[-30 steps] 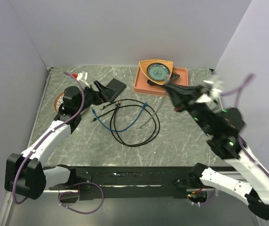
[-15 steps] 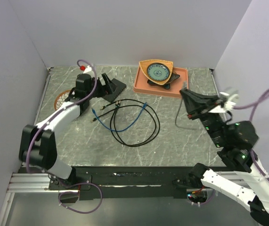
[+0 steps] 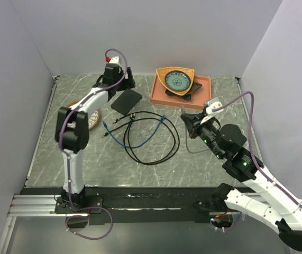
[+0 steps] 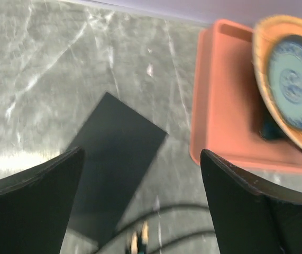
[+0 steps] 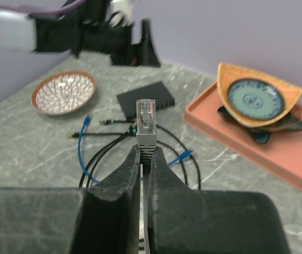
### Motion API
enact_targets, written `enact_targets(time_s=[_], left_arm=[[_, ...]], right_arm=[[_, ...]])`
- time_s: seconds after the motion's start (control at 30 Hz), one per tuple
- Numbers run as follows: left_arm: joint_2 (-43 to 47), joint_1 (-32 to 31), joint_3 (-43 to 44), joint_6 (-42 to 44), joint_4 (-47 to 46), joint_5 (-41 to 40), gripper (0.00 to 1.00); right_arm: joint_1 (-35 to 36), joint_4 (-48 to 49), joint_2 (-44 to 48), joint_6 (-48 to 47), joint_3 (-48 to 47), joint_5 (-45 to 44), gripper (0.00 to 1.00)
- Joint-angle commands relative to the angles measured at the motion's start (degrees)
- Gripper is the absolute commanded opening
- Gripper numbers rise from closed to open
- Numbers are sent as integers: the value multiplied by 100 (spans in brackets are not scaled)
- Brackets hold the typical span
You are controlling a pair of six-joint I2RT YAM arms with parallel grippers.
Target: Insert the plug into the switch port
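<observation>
Change, left arm: the left arm now reaches far across the table, where a second ago it sat bunched at the left side with the black box point(image 3: 126, 100) already flat on the table. The box still lies flat on the table, clear of the arm.
Change, right arm: it has come down from a raised pose near the orange tray point(image 3: 201, 95) and turned toward the middle of the table.
Meaning for the task: the box looks ready, and the plug is now aimed its way. The insertion itself is not yet begun.
Left gripper point(image 3: 118, 80): fully released, hovering above the box's far end. Its fingers point(image 4: 34, 206) stand wide apart and touch nothing.
Right gripper point(image 5: 143, 153): clenched. Its fingers point(image 5: 120, 182) pinch the grey boot of the plug point(image 5: 145, 117), whose clear tip stands up past them.
Switch port point(image 5: 163, 105): on the thin edge of the box that faces the tray side. The plug is well apart from it.
Between them: loose black cables point(image 3: 153, 138) and a blue cable point(image 3: 120, 138) lie on the table.
</observation>
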State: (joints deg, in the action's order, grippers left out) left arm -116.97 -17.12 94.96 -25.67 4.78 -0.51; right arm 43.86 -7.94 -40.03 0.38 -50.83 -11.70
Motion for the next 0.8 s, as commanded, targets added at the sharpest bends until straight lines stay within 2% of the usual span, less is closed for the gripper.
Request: enact_targets(time_s=[0.0,0.03,0.13,0.23,0.33,0.43,0.6,0.77], left_arm=[[-1158,-72,1479,264,840,-449,96],[-1370,-80,1986,299,945,-554,96],[-2057,-89,2736,317,1263,-765,96],[-2435,-98,3028,335,1122,-845,96],[-2673,-124,3203,422,929,-986,96],[-2980,-159,3660,580,1358,-1012,97],[-2902,-177,3232,590,1429,-819,98],[-2780,-168,2907,467,1886,-573,99]], right_arm=[[-193,188,-101,461,169,457,0],[-228,214,-136,515,196,563,0],[-526,284,-242,761,292,1143,0],[-834,363,-347,990,416,1870,0],[-1002,355,-470,1087,442,2206,0],[-1054,311,-558,1078,434,2313,0],[-1116,311,-742,1104,433,2567,0],[-1151,232,-866,1140,433,2743,0]])
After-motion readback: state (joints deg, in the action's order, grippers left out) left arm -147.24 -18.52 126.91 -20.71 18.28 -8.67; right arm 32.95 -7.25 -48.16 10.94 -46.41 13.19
